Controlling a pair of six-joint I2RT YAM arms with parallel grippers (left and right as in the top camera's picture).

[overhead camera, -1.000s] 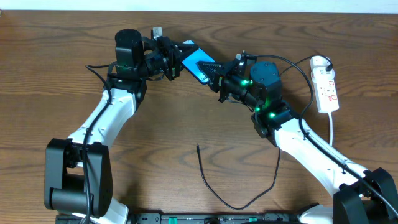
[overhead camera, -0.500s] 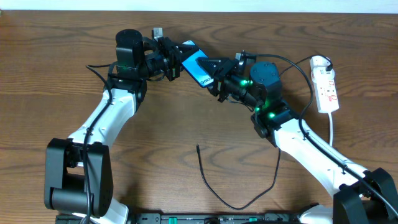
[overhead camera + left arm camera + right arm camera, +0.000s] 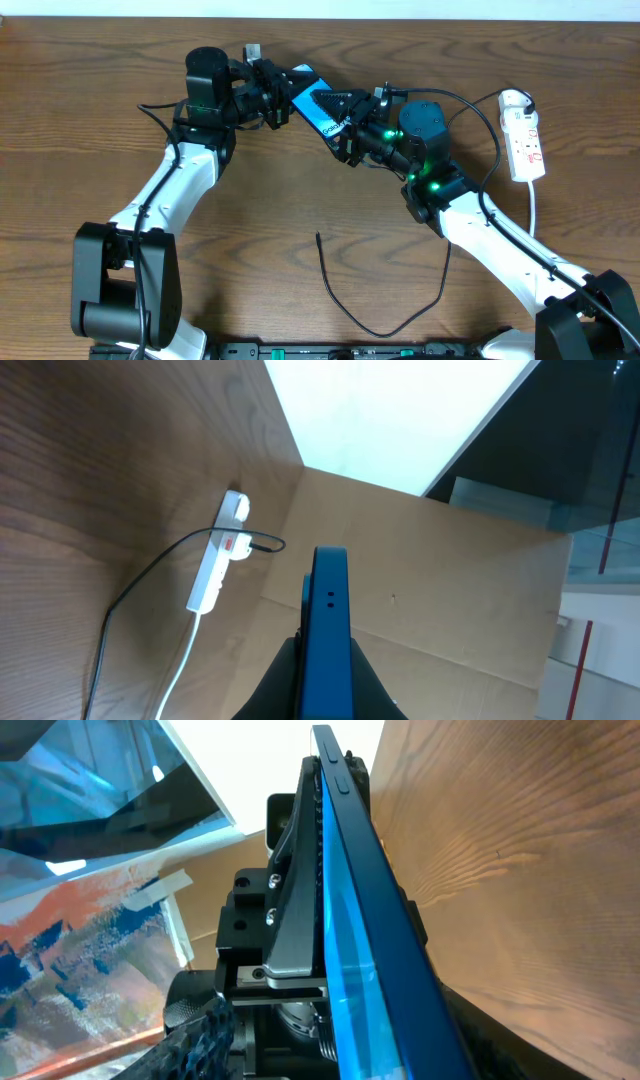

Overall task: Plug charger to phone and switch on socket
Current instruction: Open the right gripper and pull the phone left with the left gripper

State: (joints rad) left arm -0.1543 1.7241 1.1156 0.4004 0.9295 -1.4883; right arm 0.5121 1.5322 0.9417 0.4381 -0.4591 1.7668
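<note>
In the upper middle the left tool [image 3: 290, 98] clamps the phone [image 3: 312, 105] raised, probably for handover. The right tool [image 3: 338, 115] straddles it; closure I cannot tell.

The phone [image 3: 318, 108] has a bright blue screen with small white text and a black edge. Seen edge-on from my left wrist, it reads solid blue. The socket [image 3: 525, 135] is white with red switch marks. The charger [image 3: 345, 300] is black. The bench [image 3: 260, 220] is brown with wood grain. My left arm [image 3: 175, 185] and right arm [image 3: 500, 240] have white links and black joints. The right arm carries green lights [image 3: 432, 185]. My left gripper [image 3: 287, 100] and right gripper [image 3: 343, 112] are black.
</note>
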